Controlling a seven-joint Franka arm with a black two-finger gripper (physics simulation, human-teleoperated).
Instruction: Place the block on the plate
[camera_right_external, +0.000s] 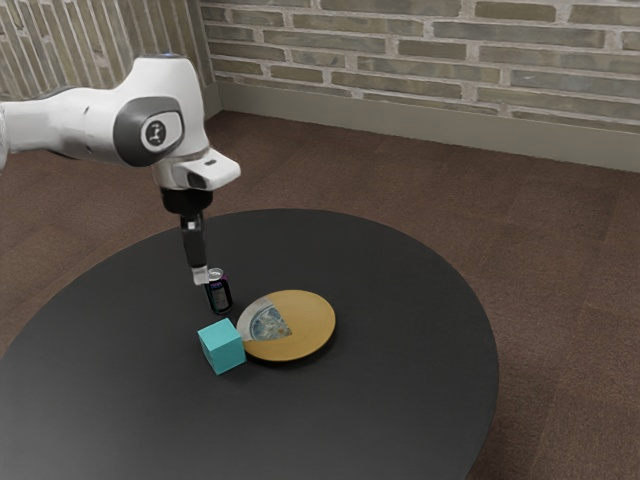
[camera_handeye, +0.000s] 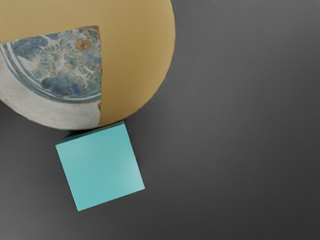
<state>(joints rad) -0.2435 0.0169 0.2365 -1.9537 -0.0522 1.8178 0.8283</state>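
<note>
The teal block (camera_handeye: 100, 167) is sitting on the desk (camera_right_external: 400, 400), just beside the plate (camera_right_external: 305, 325), looking rigid, probably light. Its opposite sides flanking the plate-facing one are offering a square hold. Whether the hovering pincer (camera_right_external: 200, 275) is standing apart or together, I can't tell.

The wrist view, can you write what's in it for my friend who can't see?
A turquoise block, seen from above, sits on a dark table, right by the edge of a round plate. The plate, partly cut off by the picture's edge, is golden tan with a pale section patterned in blue.
</note>
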